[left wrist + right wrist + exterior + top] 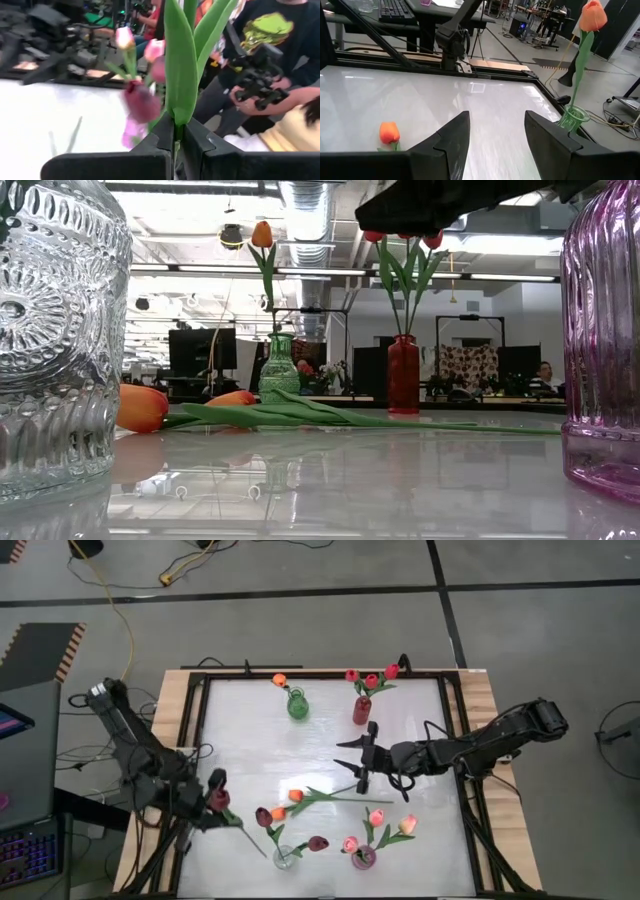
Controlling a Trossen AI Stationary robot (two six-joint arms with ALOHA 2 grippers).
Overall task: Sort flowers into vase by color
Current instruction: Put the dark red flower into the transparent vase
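My left gripper hovers at the table's near left, shut on a tulip with a dark maroon head. Its thin stem slants toward the clear vase, which holds two maroon tulips. My right gripper stands open over the table's middle, with nothing between its fingers. Just nearer than it, two orange tulips lie flat on the table; one shows in the right wrist view. The green vase holds an orange tulip, the red vase red ones, the pink vase pink ones. My left gripper pinches the tulip's green stem where its leaves begin between its two fingers. The fingers come in level from the table's left and lie across the stem. The leaves stand out past the fingers. Whether the stem's far end touches anything I cannot tell.
A dark frame runs around the white table top. The green and red vases stand at the far edge, the clear vase and the pink vase at the near edge. People are close beyond the table's side.
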